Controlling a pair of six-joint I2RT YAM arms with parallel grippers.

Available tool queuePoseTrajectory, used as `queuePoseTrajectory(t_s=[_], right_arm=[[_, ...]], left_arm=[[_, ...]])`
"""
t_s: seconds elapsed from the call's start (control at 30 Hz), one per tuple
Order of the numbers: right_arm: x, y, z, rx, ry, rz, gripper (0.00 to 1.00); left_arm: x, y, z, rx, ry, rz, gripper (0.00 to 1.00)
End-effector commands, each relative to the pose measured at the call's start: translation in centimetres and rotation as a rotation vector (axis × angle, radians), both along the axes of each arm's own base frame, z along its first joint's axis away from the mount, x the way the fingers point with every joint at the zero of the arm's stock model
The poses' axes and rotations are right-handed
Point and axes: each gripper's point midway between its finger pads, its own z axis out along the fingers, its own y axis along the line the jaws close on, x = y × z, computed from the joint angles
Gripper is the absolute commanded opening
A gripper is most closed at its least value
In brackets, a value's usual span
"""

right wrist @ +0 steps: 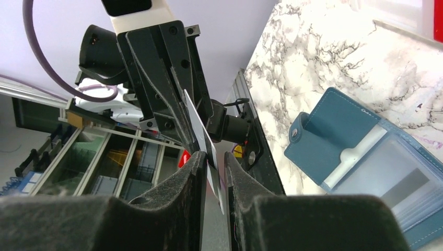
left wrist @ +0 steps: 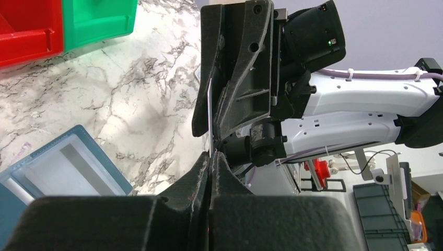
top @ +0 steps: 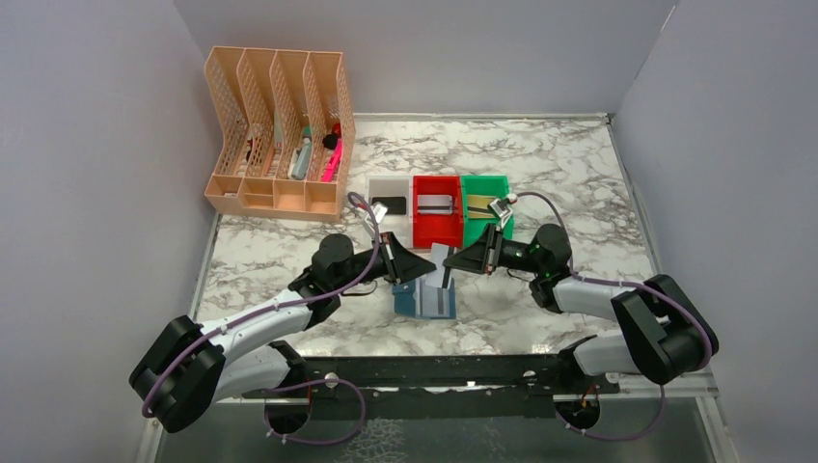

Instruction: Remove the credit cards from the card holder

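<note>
Fingers (left wrist: pixel 196 175) of left gripper (left wrist: pixel 210 157) pinching credit card (right wrist: pixel 197 123), mid-frame | right gripper (right wrist: pixel 214 158) fingers narrowly parted astride it, contact unclear | card holder (top: pixel 424 301) open below

The left arm (top: pixel 253 328) and right arm (top: pixel 617 299) pair white link shells with bulky black joint housings. A lilac cable (top: pixel 318 294) trails along each, cinched with white ties. The left gripper (top: pixel 429 267) and right gripper (top: pixel 451 264) are matte black, wedge-shaped, ribbed and dotted with round screw holes. A small green light (left wrist: pixel 330 42) glows on the right wrist's black housing.
</note>
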Motion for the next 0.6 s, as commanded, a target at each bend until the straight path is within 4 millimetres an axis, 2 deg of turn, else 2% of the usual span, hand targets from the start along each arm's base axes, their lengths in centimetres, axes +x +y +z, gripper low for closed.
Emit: queuePoseTrajectory(t_s=[0.0,0.23,0.4,0.57], right_arm=[[-1.15,-0.17,0.62,0.023,-0.033,0.030,0.24],[-1.91,-0.41,0.54,0.031,-0.021,0.042,0.34],[-2.02,-0.33,0.78,0.034,-0.032,0.059,0.31],[-2.09,-0.31,1.24,0.044,-0.042,0.065,0.22]], left_arm=[[-0.42,0.12,1.09,-0.046,-0.039,-0.017,0.00],[-0.34,0.39,1.70,-0.066,-0.060,0.001,0.00],[-0.27,0.41,1.77,-0.075,-0.059,0.007,0.00],[-0.22,0.35,1.53,-0.072,-0.051,0.007,0.00]])
